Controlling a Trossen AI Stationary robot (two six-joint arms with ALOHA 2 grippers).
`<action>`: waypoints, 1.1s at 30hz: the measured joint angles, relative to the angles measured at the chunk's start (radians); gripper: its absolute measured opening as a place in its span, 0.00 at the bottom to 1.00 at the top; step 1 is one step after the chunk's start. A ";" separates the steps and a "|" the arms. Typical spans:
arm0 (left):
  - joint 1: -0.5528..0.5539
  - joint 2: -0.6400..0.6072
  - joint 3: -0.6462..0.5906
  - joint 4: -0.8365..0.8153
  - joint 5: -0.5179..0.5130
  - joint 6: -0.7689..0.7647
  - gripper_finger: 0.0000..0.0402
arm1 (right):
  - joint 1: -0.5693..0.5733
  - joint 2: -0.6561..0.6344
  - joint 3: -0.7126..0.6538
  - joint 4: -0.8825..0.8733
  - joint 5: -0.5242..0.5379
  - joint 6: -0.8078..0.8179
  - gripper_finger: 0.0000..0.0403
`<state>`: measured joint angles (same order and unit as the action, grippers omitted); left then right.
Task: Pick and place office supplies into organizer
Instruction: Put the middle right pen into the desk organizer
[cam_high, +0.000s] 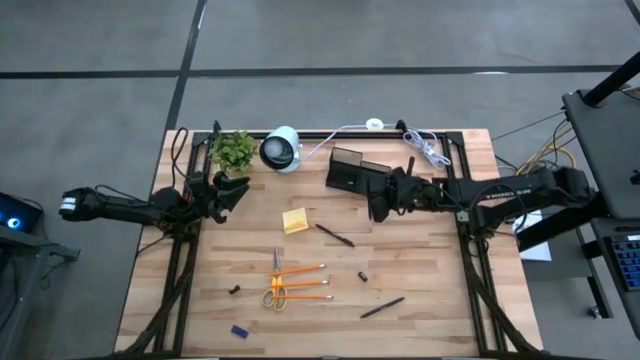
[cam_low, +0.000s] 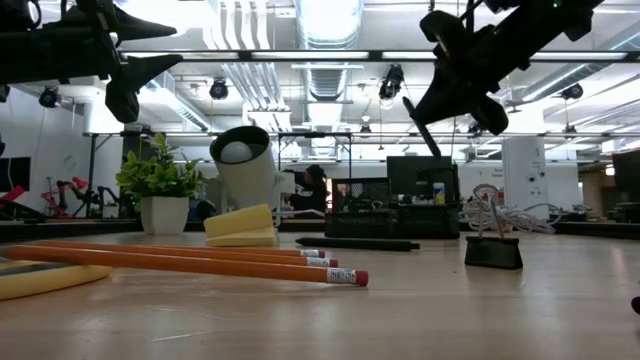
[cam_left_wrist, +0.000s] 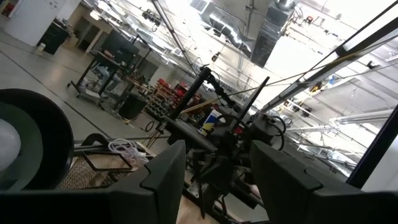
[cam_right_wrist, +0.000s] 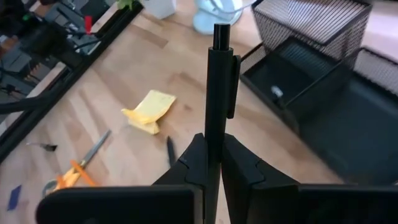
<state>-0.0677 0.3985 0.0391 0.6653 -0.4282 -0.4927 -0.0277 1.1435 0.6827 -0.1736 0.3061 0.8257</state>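
Two dark arms hang above the wooden tabletop (cam_high: 420, 300). Right gripper (cam_right_wrist: 211, 163), jaws pinching a slim black pen (cam_right_wrist: 219, 93), hovers just beside the black mesh organizer (cam_high: 350, 170). Left gripper (cam_left_wrist: 214, 171), jaws spread and empty, waits near the green potted plant (cam_high: 233, 150).

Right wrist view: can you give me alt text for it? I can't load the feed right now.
The right gripper holds a black pen upright in shut jaws, above the wooden table beside the black mesh organizer. Farther off lie a yellow sticky-note pad, another black pen and orange-handled scissors.
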 joint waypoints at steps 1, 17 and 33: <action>0.000 0.000 0.000 0.000 0.000 0.000 0.41 | -0.008 0.000 0.000 0.001 0.000 -0.014 0.03; 0.000 0.000 0.000 0.000 0.000 0.000 0.41 | -0.145 0.000 0.000 0.062 0.011 -0.208 0.03; 0.000 0.000 0.000 0.000 0.000 0.001 0.41 | -0.207 0.097 0.000 0.245 0.011 -0.384 0.03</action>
<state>-0.0678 0.3985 0.0391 0.6650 -0.4286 -0.4919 -0.2346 1.2407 0.6827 0.0715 0.3176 0.4416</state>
